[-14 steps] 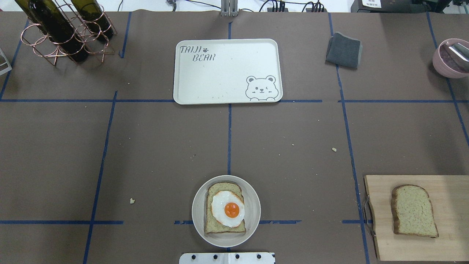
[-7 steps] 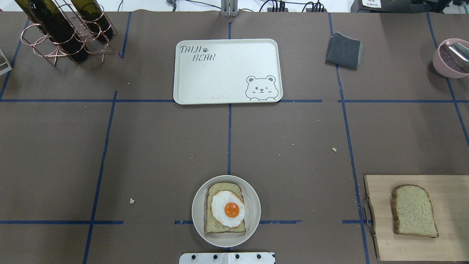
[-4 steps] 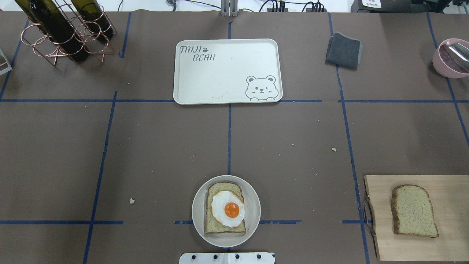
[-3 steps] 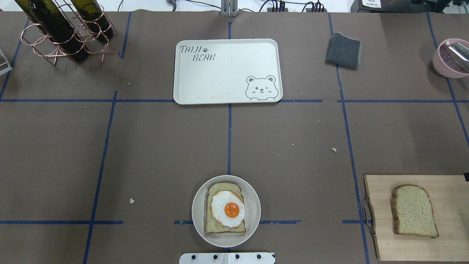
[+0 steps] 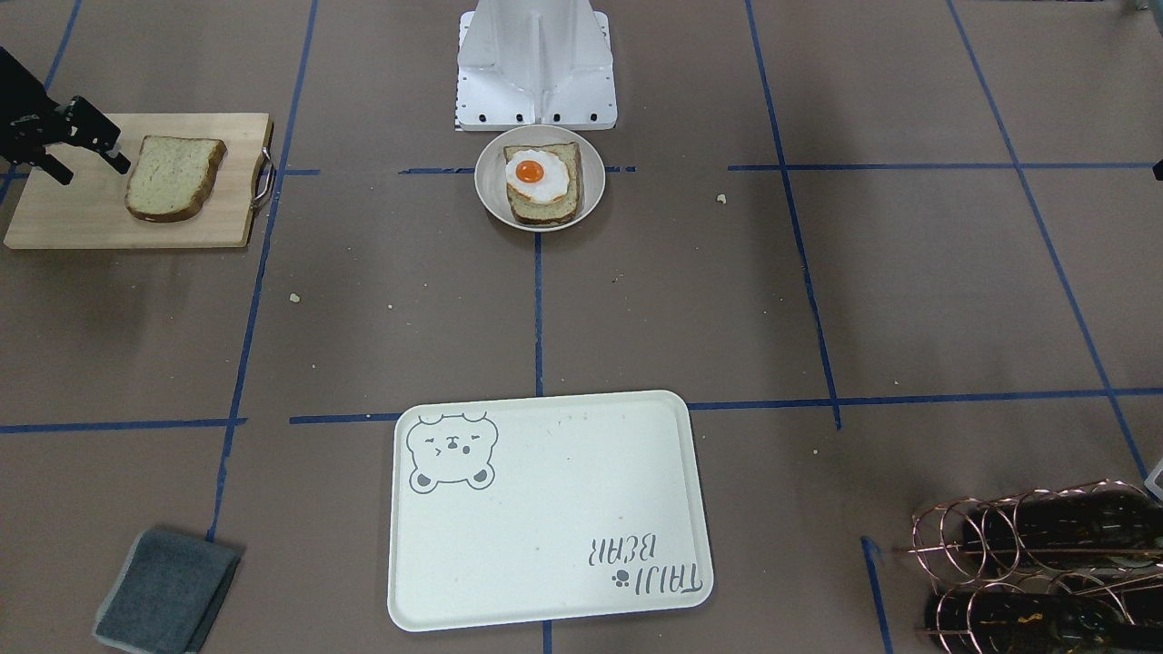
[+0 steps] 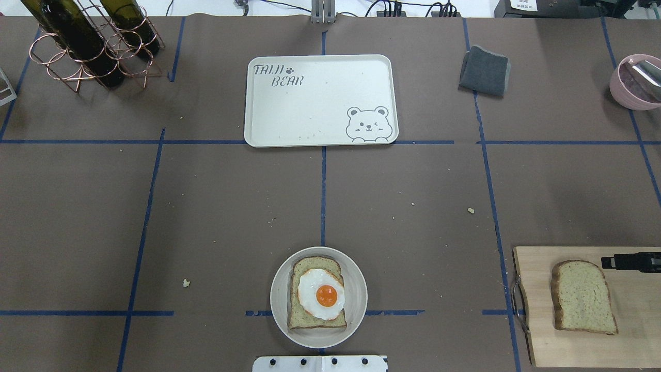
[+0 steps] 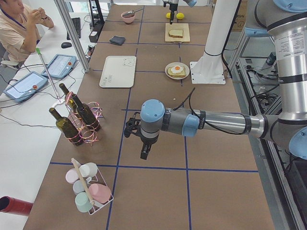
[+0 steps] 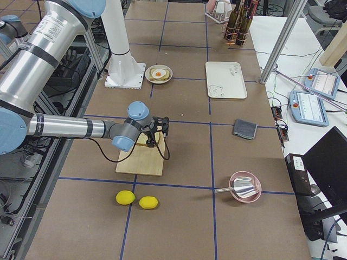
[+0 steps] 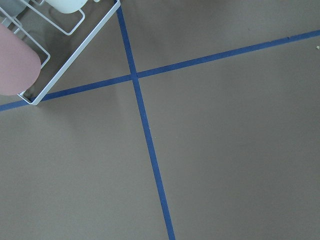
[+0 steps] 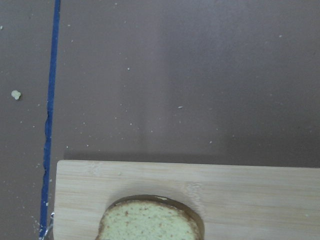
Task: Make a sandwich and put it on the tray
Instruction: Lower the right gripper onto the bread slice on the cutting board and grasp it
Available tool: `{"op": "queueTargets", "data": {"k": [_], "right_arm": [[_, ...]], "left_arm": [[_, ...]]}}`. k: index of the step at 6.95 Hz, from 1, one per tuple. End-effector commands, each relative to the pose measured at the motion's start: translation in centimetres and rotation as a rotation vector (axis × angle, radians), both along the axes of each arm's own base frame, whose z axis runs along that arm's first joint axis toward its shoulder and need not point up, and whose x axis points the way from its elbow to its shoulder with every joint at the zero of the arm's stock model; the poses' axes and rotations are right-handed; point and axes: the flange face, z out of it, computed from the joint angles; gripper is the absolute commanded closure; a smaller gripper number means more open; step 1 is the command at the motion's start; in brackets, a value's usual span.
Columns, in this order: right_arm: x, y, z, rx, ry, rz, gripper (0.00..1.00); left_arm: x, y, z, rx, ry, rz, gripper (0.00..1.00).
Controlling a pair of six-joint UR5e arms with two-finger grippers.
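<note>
One bread slice topped with a fried egg (image 6: pixel 317 294) lies in a round beige bowl (image 6: pixel 356 320) near the robot's base; it also shows in the front view (image 5: pixel 541 182). A second bread slice (image 6: pixel 583 297) lies on the wooden cutting board (image 6: pixel 537 341), and it also shows in the right wrist view (image 10: pixel 150 222). The cream tray (image 6: pixel 320 101) with the bear drawing holds nothing. My right gripper (image 5: pixel 91 173) hovers open and empty over the board, just beside the slice's far corner. My left gripper (image 7: pixel 144 146) is far off near the cup rack; it is open and empty.
A copper rack with wine bottles (image 6: pixel 88 41) stands far left. A grey cloth (image 6: pixel 484 71) and a pink bowl (image 6: pixel 635 82) lie far right. Two lemons (image 8: pixel 135 199) sit beyond the board. A wire cup rack (image 7: pixel 88 189) stands near the left gripper.
My right gripper has come in from the right edge over the cutting board, up to the loose slice's far corner. Bread, egg, bowl and tray have not moved.
</note>
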Motion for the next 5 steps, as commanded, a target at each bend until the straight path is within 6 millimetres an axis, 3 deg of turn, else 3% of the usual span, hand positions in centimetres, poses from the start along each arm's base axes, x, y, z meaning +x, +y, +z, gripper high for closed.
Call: {"op": "queueTargets", "data": {"k": [1,3,5], "right_arm": [[-2.7,1.4,1.4,-0.014,0.014,0.014,0.17],[-1.3,2.8,4.4,0.018,-0.032,0.009,0.21],[-1.4,3.0,4.9,0.014,-0.027,0.002,0.30]], "left_arm": [[0.0,0.0,0.0,0.002,0.000,0.001,0.00],[0.0,0.0,0.0,0.004,0.000,0.000,0.00],[0.0,0.0,-0.1,0.004,0.000,0.001,0.00]]}}
